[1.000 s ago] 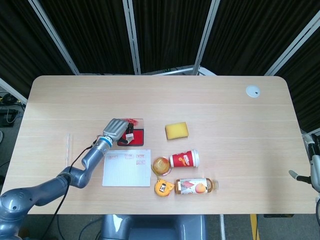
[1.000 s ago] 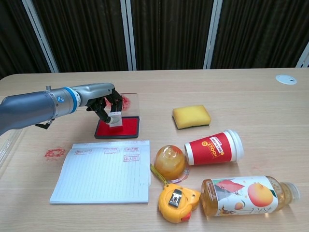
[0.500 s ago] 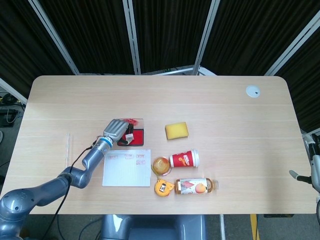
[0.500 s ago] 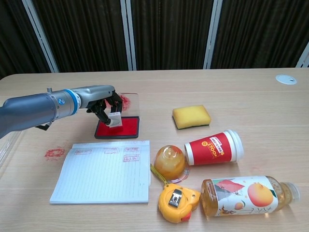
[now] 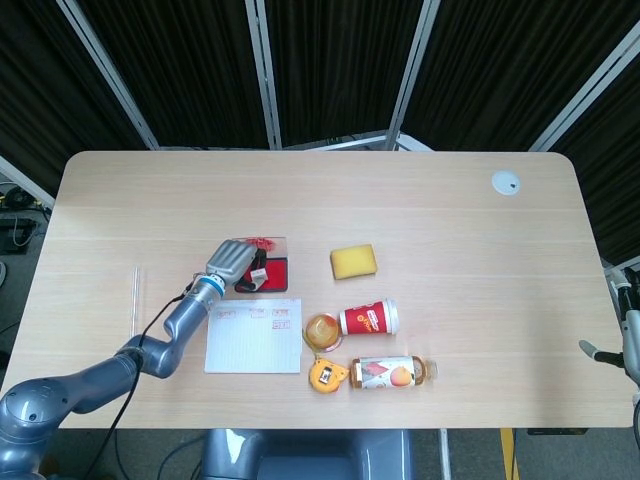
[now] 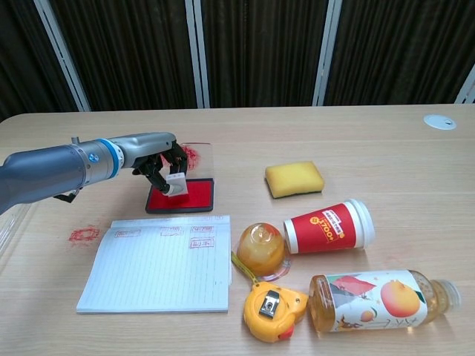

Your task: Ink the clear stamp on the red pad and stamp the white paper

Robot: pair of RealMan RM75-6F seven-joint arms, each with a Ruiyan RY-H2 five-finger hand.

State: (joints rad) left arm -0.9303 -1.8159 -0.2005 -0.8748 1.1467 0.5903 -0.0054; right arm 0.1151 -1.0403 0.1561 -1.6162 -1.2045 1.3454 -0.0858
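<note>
My left hand (image 6: 159, 159) (image 5: 232, 260) grips the clear stamp (image 6: 177, 183) (image 5: 258, 273) and holds it down over the red ink pad (image 6: 194, 196) (image 5: 277, 275); whether the stamp touches the pad cannot be told. The pad's clear lid (image 6: 197, 157) stands open behind it. The white paper pad (image 6: 159, 261) (image 5: 254, 336) lies just in front of the ink pad, with a few red prints along its top edge. Only a bit of my right arm (image 5: 628, 345) shows at the right border of the head view; its fingers point inward.
A yellow sponge (image 6: 295, 179), a red paper cup (image 6: 329, 226) on its side, an orange jelly cup (image 6: 260, 247), a yellow tape measure (image 6: 273, 308) and a juice bottle (image 6: 377, 298) lie right of the paper. A red ink smear (image 6: 84, 234) marks the table at left.
My left hand with the stamp has shifted very slightly over the ink pad. Nothing else has moved.
</note>
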